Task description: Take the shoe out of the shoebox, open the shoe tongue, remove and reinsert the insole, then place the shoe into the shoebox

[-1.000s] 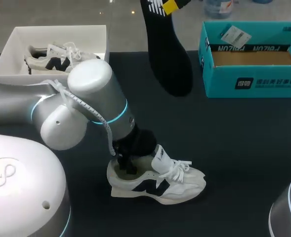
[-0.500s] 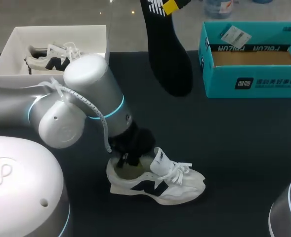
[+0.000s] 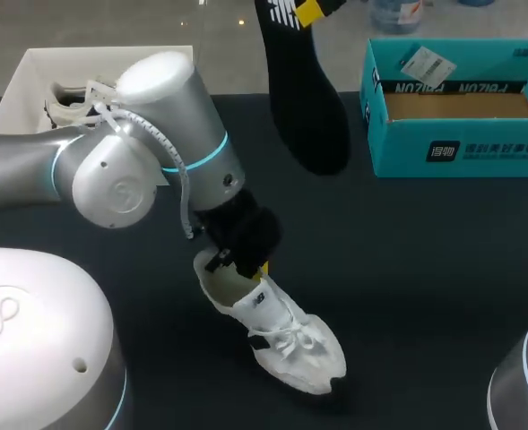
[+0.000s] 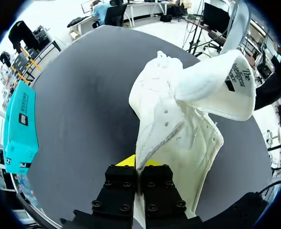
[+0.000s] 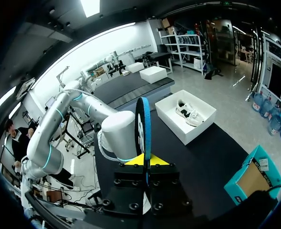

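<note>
The left end effector [image 4: 139, 163] clamps the shoe [image 4: 178, 129], which stretches ahead of it. The right end effector [image 5: 144, 161] clamps the upright insole [image 5: 143, 126].

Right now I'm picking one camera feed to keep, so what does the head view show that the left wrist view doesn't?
Only the head view: the white box with a second shoe inside, the black insole held up over the table's far side, and the left arm.
Only the left wrist view: the tongue folded open with its inner face showing, and the shoe pinched at its rim between the left gripper tips.
Both: the shoe, the teal box and the dark table.
</note>
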You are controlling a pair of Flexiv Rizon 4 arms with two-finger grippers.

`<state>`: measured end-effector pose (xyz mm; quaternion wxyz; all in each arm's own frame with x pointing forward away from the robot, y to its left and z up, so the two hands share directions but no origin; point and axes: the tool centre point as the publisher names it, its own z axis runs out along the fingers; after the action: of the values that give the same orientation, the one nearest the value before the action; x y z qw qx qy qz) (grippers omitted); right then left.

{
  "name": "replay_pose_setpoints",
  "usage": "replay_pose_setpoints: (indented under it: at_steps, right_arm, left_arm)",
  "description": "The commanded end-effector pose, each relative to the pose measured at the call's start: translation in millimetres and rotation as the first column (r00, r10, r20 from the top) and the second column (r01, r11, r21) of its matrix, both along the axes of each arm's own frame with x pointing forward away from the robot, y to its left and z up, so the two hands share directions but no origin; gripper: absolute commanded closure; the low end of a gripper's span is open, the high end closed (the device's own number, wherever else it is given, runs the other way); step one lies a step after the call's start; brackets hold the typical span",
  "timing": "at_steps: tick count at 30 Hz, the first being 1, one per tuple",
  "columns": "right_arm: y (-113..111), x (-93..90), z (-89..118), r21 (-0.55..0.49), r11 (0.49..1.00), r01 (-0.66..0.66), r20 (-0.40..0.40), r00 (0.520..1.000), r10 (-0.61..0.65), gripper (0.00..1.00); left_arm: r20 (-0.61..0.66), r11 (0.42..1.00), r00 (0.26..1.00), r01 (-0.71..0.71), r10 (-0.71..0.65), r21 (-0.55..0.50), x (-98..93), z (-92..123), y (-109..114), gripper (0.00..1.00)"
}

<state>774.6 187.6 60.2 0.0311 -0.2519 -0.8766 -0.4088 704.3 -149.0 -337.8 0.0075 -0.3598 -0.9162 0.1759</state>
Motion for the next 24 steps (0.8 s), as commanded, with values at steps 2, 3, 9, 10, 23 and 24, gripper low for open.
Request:
replay_pose_setpoints:
  at_steps: [2,3,9,10,23,24]
  right_arm:
    - [2,1.5,0,-0.004,1.000,0.000,-0.002,1.000,0.000,1.00]
    - [2,1.5,0,-0.004,1.000,0.000,-0.002,1.000,0.000,1.00]
    - [2,1.5,0,-0.004,1.000,0.000,-0.002,1.000,0.000,1.00]
    - [2,1.5,0,-0.004,1.000,0.000,-0.002,1.000,0.000,1.00]
    - [-24,-3.4,22,-0.029,0.999,0.044,0.015,0.999,-0.043,1.00]
    - [-27,-3.3,23,-0.031,0.998,0.049,0.015,0.999,-0.048,1.00]
  left_arm:
    - [0.037,0.965,0.965,0.262,-0.261,-0.011,2.0,18,-1,1.00]
    - [0.062,0.943,0.942,0.332,-0.330,-0.020,1.5,18,0,1.00]
    - [0.049,0.917,0.917,0.398,-0.397,-0.015,-0.1,17,-2,1.00]
    - [0.045,0.900,0.900,0.434,-0.433,-0.023,-0.8,15,-3,1.00]
    - [0.109,0.842,0.839,0.539,-0.534,-0.026,-15.7,17,-28,1.00]
    - [0.108,0.837,0.833,0.547,-0.542,-0.023,-17.1,16,-30,1.00]
